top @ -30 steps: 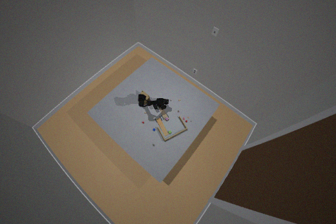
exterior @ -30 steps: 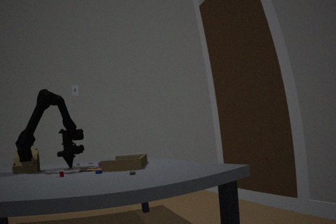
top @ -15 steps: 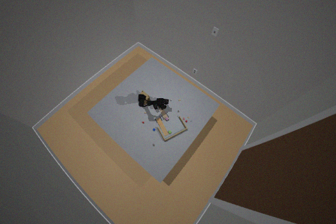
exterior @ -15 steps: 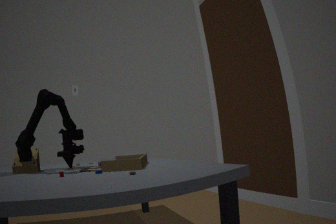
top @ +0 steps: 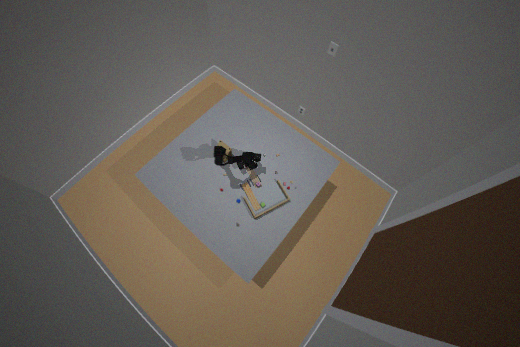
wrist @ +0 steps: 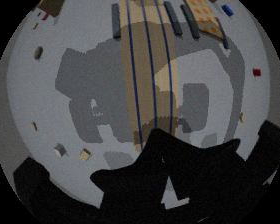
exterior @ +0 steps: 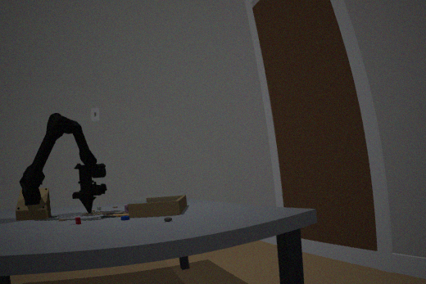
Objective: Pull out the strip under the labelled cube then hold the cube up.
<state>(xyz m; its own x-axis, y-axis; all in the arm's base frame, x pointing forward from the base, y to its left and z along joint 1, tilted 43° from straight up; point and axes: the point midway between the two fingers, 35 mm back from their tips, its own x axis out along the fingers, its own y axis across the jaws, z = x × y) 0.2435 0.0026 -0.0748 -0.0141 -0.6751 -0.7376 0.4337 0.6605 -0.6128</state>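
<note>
My gripper [exterior: 89, 212] [wrist: 155, 132] is shut, its tips down at the near end of a tan strip with dark blue lines [wrist: 142, 75] [top: 255, 177]. The tips are at the strip's top face; nothing is seen between them. Dark rails [wrist: 116, 21] [wrist: 173, 19] stand beside this strip. An orange-spotted strip [wrist: 205, 19] [top: 251, 196] lies next to it, between rails too. A purple-pink cube [top: 258, 184] [exterior: 127, 208] is at the far part of the lined strip. A green cube [top: 263, 205] is by the spotted strip's far end. No label can be read, and what the cubes rest on is unclear.
A low wooden wall [top: 272, 209] [exterior: 156, 210] borders the far side. A blue piece [top: 238, 201] [exterior: 124, 218] [wrist: 227, 10], a red piece [top: 221, 190] [exterior: 78, 220] [wrist: 257, 72] and a grey stone [top: 238, 224] [exterior: 168, 219] lie to one side; several small bits lie opposite.
</note>
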